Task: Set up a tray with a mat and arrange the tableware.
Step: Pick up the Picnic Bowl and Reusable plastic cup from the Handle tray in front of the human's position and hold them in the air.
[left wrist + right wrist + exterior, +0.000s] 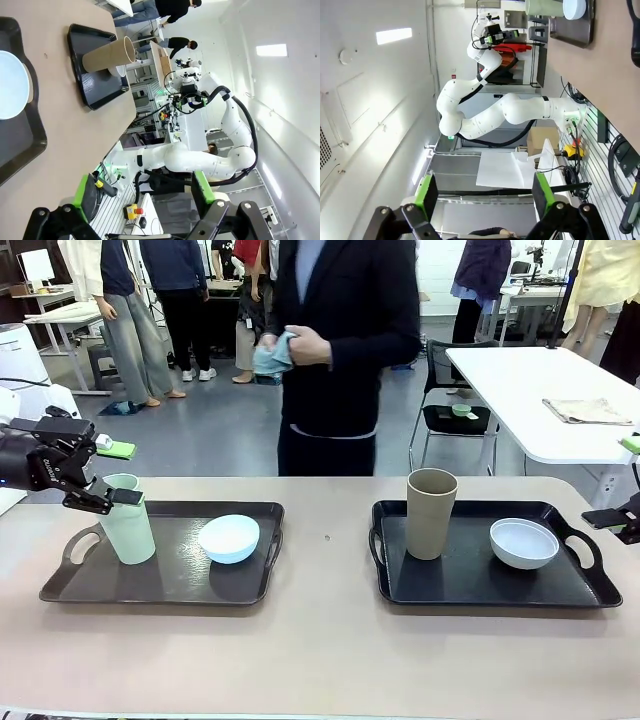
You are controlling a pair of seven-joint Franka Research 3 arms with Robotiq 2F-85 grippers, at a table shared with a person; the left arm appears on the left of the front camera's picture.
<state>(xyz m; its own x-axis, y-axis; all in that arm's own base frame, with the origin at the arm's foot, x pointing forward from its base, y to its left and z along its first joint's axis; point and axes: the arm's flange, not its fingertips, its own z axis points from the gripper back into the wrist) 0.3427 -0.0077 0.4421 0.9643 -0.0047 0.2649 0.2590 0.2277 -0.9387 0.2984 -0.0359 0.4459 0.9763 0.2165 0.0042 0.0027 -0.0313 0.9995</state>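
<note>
The left claw [110, 500] is hanging wide open, holding nothing. The pale green cup [130, 530] is standing right beside it, with the light blue bowl [229, 538] farther along. The right claw [485, 195] is also gaping wide and holding nothing. The white bowl [524, 543] is sitting near it, with the brown-tan cup [431, 512] beyond.

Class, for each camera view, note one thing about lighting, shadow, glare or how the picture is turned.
Front view: even overhead light, only soft shadows under the brown-tan cup and white bowl on the black tray. Left wrist view: rolled sideways, a ceiling light panel blown out white. Right wrist view: also sideways, a light panel glaring too.
</note>
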